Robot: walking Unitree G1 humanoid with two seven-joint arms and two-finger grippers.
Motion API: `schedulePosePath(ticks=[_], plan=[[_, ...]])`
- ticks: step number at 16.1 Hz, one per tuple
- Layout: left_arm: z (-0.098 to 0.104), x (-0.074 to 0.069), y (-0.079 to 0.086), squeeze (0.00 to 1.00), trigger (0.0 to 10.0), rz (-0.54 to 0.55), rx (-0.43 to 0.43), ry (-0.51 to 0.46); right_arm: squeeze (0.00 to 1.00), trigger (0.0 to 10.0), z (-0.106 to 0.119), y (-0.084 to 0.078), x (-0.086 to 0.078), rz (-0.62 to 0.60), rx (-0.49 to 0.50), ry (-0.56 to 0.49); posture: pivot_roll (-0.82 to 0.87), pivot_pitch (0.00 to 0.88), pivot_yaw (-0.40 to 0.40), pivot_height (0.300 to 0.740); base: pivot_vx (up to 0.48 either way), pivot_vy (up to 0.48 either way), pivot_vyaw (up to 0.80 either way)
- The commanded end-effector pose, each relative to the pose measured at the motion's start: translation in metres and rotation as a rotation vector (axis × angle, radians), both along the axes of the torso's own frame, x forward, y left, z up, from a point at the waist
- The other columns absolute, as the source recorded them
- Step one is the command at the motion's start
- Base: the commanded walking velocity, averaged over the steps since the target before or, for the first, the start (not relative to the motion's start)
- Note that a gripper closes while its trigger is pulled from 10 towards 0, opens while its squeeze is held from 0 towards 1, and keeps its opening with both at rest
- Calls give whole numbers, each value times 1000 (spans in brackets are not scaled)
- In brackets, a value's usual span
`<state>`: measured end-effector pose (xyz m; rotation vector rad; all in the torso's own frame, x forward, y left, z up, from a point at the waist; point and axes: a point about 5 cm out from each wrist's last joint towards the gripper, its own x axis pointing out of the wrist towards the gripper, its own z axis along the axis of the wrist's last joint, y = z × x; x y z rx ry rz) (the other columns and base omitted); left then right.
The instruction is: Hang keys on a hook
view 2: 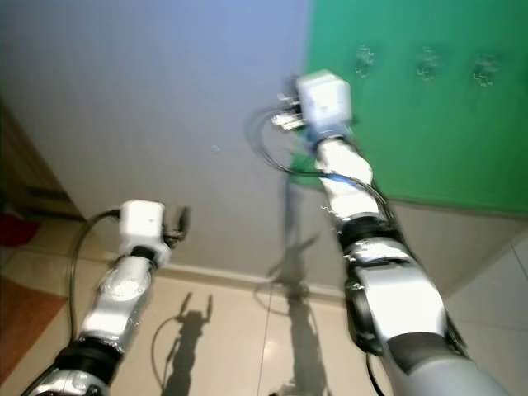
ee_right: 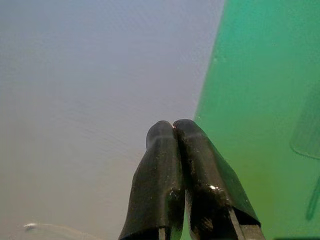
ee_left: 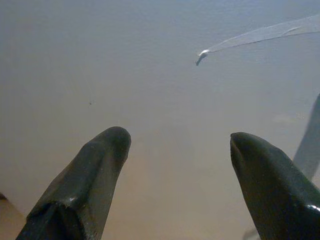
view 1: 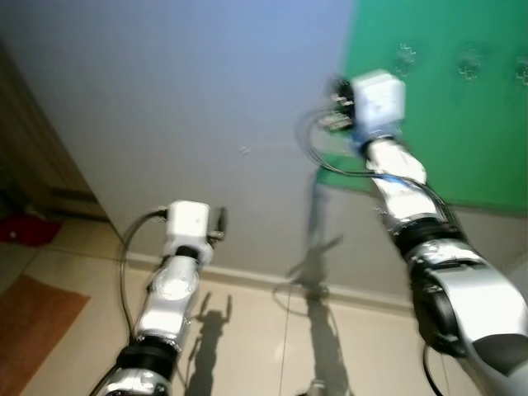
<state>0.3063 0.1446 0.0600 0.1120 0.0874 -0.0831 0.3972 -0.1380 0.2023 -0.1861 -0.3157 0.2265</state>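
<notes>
A green panel (view 1: 445, 132) hangs on the grey wall at the upper right, with a row of small clear hooks (view 1: 404, 58) near its top. My right gripper (ee_right: 173, 131) is raised to the panel's left edge, below and left of the nearest hook. Its fingers are pressed together, and no keys can be made out between them. One clear hook (ee_right: 307, 130) lies off to the side of the fingertips. My left gripper (ee_left: 175, 142) is held low, facing the bare wall, fingers spread wide with nothing between them.
A strip of tape (ee_left: 260, 35) clings to the wall ahead of the left gripper. Wooden furniture (view 1: 33, 157) stands at the left with a red item (view 1: 25, 227) at its foot. An orange rug (view 1: 33, 330) lies on the tiled floor (view 1: 264, 330).
</notes>
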Motion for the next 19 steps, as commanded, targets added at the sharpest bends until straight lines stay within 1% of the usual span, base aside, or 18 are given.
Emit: schedulePosePath(ticks=[1, 5, 7, 10, 11, 15, 16, 17, 18, 19], plan=[[-3, -1, 11, 0, 10000, 34, 26, 20, 0, 0, 10, 16, 1, 44, -1, -32, -12, 0, 16, 740, 0, 0, 0], [-3, -2, 7, 0, 10000, 5, 33, 3, 0, 0, 9, 18, 0, 51, -6, -38, -16, 0, 18, 740, 377, 0, 0], [-3, -2, 2, 0, 10000, -9, 36, 3, 0, 0, 15, 17, 0, 55, -12, -60, -22, 0, 20, 740, 352, -322, 0], [-3, -2, -3, 0, 10000, -35, 33, -3, 0, 0, 17, 13, 1, 46, -24, -63, -30, 0, 19, 740, 364, -304, 0], [-3, -2, -3, 0, 10000, -30, 37, -1, 0, 0, 17, 13, 1, 46, -24, -62, -33, 0, 19, 740, 244, -409, 0], [-4, -1, -4, 0, 10000, -30, 43, 3, 0, 0, 11, 16, 0, 52, -23, -39, -41, 0, 18, 740, 0, -480, 0], [-4, -2, -4, 0, 10000, -16, 34, -5, 0, 0, -12, 2, -2, 12, 65, 62, -26, 0, -2, 740, 0, 0, 0], [-4, -3, -3, 0, 10000, -9, 32, -5, 0, 0, -21, -2, -4, 2, 80, 93, -26, 0, -2, 740, 0, 0, 0], [-7, -5, 5, 0, 10000, 35, 33, 13, 0, 0, -59, -17, -21, -4, 59, 177, -21, 0, -11, 740, 0, 0, 0], [-8, -6, 8, 0, 10000, 43, 32, 16, 0, 0, -66, -22, -25, -10, 63, 191, -23, 0, -11, 740, 0, 0, 0]])
